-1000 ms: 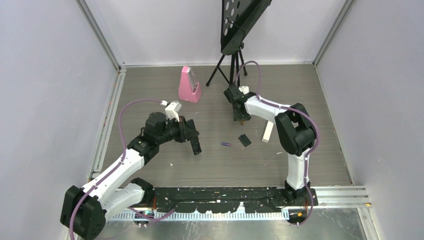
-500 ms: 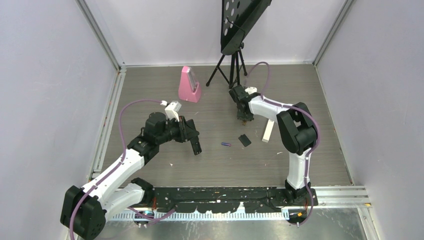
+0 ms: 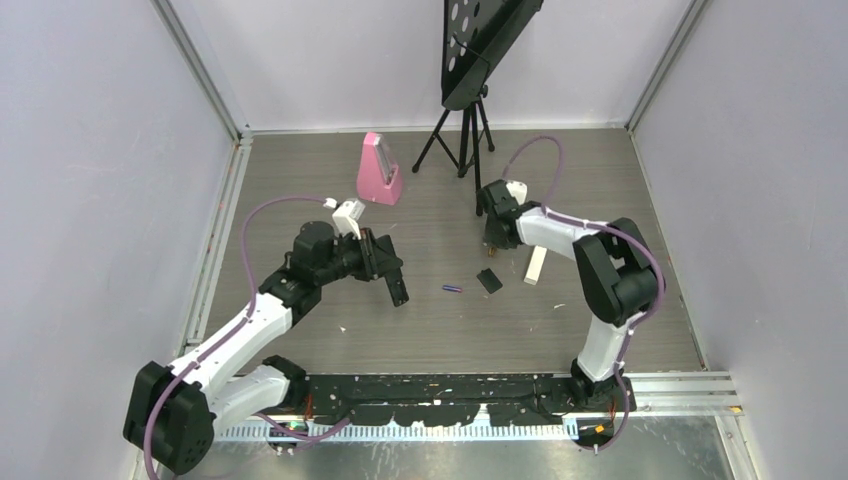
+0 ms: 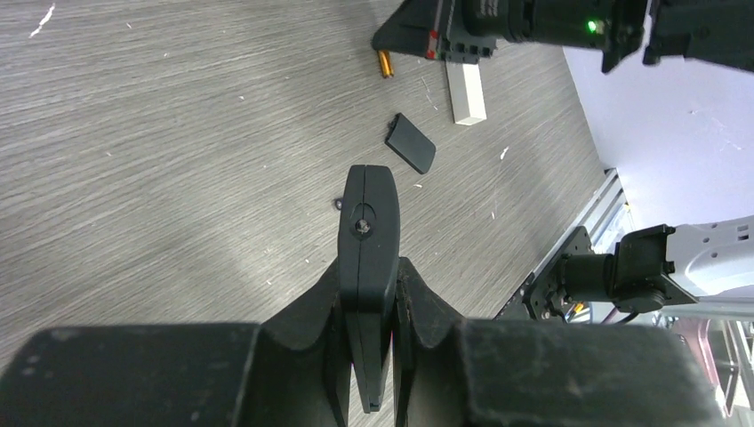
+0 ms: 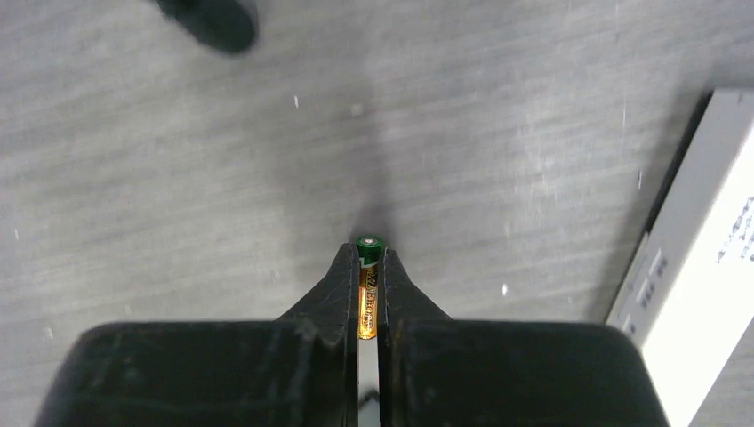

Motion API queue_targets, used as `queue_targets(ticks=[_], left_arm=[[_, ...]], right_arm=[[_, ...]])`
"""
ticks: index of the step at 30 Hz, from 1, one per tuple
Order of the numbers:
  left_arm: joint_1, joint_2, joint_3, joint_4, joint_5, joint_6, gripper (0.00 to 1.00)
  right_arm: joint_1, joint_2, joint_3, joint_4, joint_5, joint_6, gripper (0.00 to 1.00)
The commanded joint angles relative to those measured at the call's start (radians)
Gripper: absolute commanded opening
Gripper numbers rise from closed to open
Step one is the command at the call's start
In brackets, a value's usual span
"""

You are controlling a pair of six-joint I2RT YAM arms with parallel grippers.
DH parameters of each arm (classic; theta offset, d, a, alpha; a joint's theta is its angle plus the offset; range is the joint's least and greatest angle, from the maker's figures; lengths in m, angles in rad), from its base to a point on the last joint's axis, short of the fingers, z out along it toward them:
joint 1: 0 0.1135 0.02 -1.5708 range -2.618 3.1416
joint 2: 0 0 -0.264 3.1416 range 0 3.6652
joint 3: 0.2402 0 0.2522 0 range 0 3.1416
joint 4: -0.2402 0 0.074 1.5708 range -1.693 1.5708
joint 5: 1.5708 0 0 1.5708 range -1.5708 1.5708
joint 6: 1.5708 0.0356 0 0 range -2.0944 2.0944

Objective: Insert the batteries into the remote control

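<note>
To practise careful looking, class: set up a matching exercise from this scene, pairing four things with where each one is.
Things:
1 remote
2 gold battery
3 purple battery
4 cover

Places:
A loose on the table, by the white bar
B between the right fingers
C loose, between remote and cover
D between the left fingers

Pairs: 1-D, 2-B, 3-C, 4-A

Purple battery [image 3: 452, 289] near back cover [image 3: 489, 281]

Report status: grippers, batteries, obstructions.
Left gripper shut on slim black remote control. Right gripper shut on gold cylindrical battery. Small purple battery loose on grey table. Nothing blocking.
</note>
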Motion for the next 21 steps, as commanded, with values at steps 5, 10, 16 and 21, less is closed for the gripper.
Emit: queue_targets(ticks=[5, 10, 16, 21], left_arm=[[0.004, 0.046, 0.023, 0.205, 0.064, -0.077, 0.0], [0.004, 0.076, 0.022, 0.322, 0.114, -0.135, 0.0], [0.004, 0.108, 0.037, 0.45, 0.177, -0.253, 0.0], [0.006, 0.107, 0.075, 0.455, 0.204, -0.366, 0.0]], right_arm=[[0.114, -0.353, -0.191, 0.25, -0.056, -0.079, 0.0], [0.25, -0.552, -0.242, 0.324, -0.03, -0.081, 0.0], [0.42, -0.693, -0.268, 0.429, -0.017, -0.095, 0.01], [0.523, -0.729, -0.268, 0.441, 0.022, -0.157, 0.01]])
